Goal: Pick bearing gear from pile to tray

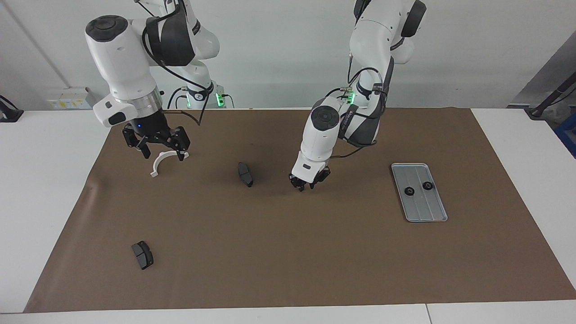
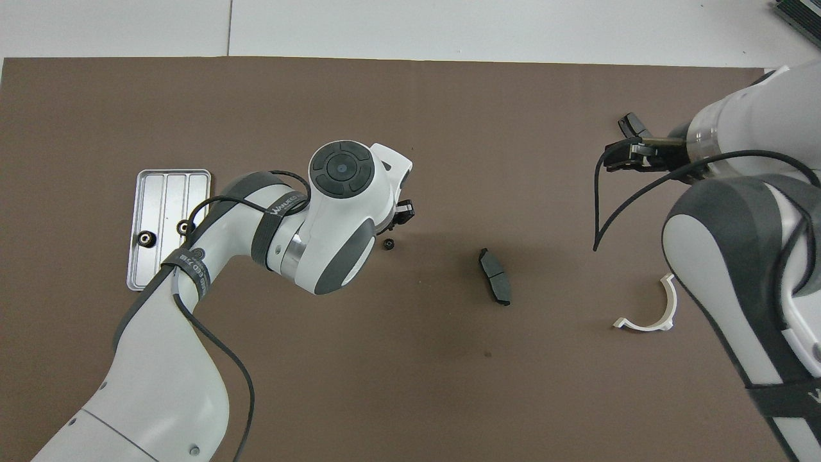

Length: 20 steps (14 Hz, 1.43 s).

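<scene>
Two black gears [image 1: 409, 191] already lie in the tray [image 1: 435, 214] toward the left arm's end of the table, while the left gripper [image 1: 304, 186], partly open, sits low at a third gear [image 2: 387, 244]; the right gripper [image 1: 158, 146] hangs spread, moving high above the mat.

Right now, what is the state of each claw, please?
Left claw: low at the loose gear; partly open.
Right claw: open, empty, high above the mat.

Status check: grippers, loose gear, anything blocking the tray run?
Left gripper low at loose gear on mat. Right gripper open, moving high over mat. Tray holds two gears. Nothing between gear and tray.
</scene>
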{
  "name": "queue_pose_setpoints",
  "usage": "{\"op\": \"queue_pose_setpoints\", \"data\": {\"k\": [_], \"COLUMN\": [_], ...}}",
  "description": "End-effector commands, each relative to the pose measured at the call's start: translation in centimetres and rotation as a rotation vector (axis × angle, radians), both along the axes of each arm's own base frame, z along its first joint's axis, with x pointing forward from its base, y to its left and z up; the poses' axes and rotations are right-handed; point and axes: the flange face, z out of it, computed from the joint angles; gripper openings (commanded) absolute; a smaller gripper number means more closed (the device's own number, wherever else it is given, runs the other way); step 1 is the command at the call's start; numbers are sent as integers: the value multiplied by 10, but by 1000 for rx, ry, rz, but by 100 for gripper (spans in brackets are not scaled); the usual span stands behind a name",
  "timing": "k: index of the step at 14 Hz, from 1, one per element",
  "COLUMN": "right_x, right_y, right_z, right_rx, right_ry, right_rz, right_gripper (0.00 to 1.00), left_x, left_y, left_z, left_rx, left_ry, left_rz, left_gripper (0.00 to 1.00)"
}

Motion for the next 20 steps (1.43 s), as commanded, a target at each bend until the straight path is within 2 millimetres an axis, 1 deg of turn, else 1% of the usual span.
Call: {"op": "queue_pose_setpoints", "data": {"k": [1, 2, 3, 4, 5, 6, 7, 8, 9, 11, 12, 14, 16, 20], "right_x": [-15, -17, -19, -22, -30, -37, -40, -43, -47, -50, -51, -51, -52, -56], "right_y": [-23, -30, -38, -43, -58, -68, -77, -80, -77, -80, -88, -87, -87, -85], "right_z": [26, 35, 45, 52, 63, 71, 72, 74, 74, 71, 71, 71, 72, 69], "right_rx": [8, 7, 6, 3, 0, -1, 0, 2, 0, 9, 14, 15, 15, 16], "right_ry": [33, 49, 49, 60, 58, 52, 66, 74, 96, 112, 112, 115, 115, 124], "right_rz": [36, 48, 55, 67, 59, 68, 77, 84, 91, 87, 73, 74, 74, 77], "right_gripper": [100, 100, 100, 100, 100, 100, 100, 100, 100, 100, 100, 100, 100, 100], "left_x": [0, -1, -5, -11, -14, -16, -19, -22, -27, -29, -31, -34, -40, -44], "left_y": [-5, -4, -4, -7, -7, -5, -5, -5, -7, -9, -10, -9, -14, -13], "left_z": [-7, -11, -19, -25, -30, -35, -37, -40, -43, -43, -44, -47, -49, -52], "left_rx": [4, 2, 5, 3, 5, 9, 12, 11, 12, 11, 12, 15, 19, 26], "left_ry": [-27, -29, -26, -28, -26, -21, -17, -17, -18, -19, -16, -12, -7, 1], "left_rz": [6, 6, 3, -6, -8, -8, -10, -12, -20, -22, -23, -18, -27, -31], "left_gripper": [40, 40, 40, 40, 40, 40, 40, 40, 40, 40, 40, 40, 40, 40]}}
